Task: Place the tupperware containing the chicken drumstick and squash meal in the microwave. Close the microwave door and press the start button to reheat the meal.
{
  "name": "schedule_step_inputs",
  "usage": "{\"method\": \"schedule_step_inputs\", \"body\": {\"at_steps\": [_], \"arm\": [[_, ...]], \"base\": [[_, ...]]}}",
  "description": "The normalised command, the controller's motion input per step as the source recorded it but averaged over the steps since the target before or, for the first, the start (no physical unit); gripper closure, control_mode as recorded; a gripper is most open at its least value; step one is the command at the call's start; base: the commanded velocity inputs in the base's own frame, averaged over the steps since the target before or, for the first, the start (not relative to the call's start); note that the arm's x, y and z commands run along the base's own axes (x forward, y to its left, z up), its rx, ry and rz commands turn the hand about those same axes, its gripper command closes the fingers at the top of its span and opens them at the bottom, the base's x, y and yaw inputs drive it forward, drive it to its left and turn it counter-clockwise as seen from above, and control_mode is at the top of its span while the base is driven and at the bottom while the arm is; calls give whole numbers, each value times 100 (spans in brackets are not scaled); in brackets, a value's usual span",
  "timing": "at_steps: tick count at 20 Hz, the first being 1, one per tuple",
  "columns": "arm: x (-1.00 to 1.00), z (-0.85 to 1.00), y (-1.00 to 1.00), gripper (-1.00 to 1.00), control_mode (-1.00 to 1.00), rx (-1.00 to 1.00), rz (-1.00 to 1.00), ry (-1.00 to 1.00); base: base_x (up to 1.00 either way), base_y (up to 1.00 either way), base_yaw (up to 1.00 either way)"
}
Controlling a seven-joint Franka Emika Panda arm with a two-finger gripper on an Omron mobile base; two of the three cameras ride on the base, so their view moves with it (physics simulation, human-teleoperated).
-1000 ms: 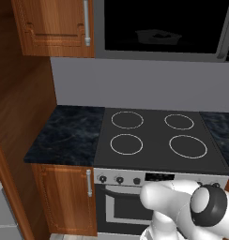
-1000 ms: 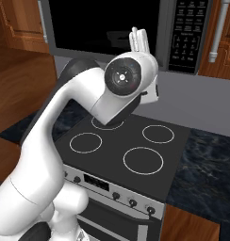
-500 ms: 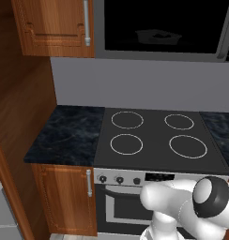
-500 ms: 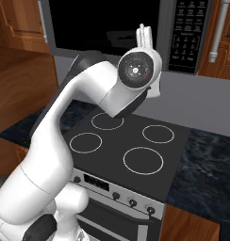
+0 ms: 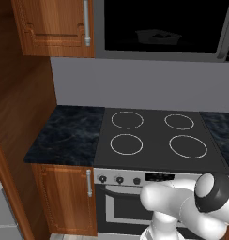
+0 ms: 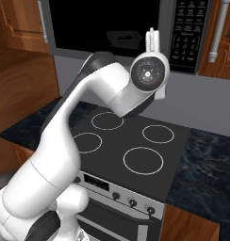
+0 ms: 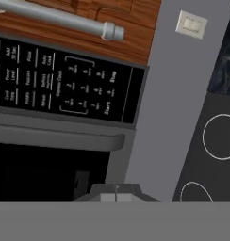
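Microwave [image 6: 121, 33] hangs above the cooktop [image 6: 131, 148], its black door [image 5: 158, 26] closed across the front and framed in grey. Through the dark glass a pale shallow tupperware [image 5: 156, 36] shows faintly inside, near the middle of the door glass in the left base view and just left of the raised hand in the right base view; what lies in it cannot be made out. The gripper [image 6: 152, 40] points upward in front of the microwave's right part, close beside the button panel [image 6: 187, 33], with its two fingers pressed together and nothing between them. In the hand view, which is rolled sideways, the panel [image 7: 65, 87] with its rows of white labels runs across the upper left, the door's grey bar handle [image 7: 60, 141] lies below it, and the fingertips barely rise at the bottom edge. A wooden cabinet [image 7: 88, 19] with a metal bar handle [image 7: 55, 19] adjoins the panel side of the microwave. A white wall switch [image 7: 191, 24] sits on the grey backsplash. The cooktop carries four white burner rings, with dark marbled counter [image 5: 67, 133] along its left edge and an oven front with knobs [image 5: 118, 179] beneath.
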Motion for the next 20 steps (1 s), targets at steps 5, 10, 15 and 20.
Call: {"method": "schedule_step_inputs", "body": {"at_steps": [5,10,15,20], "arm": [[20,-8,-12,100,-100,4,0,-5],[22,0,-10,100,-100,4,0,-7],[23,0,-10,100,-100,3,0,-5],[24,-1,-5,100,-100,3,0,-1]], "base": [[0,0,0],[0,0,0],[0,0,0],[0,0,0]]}}
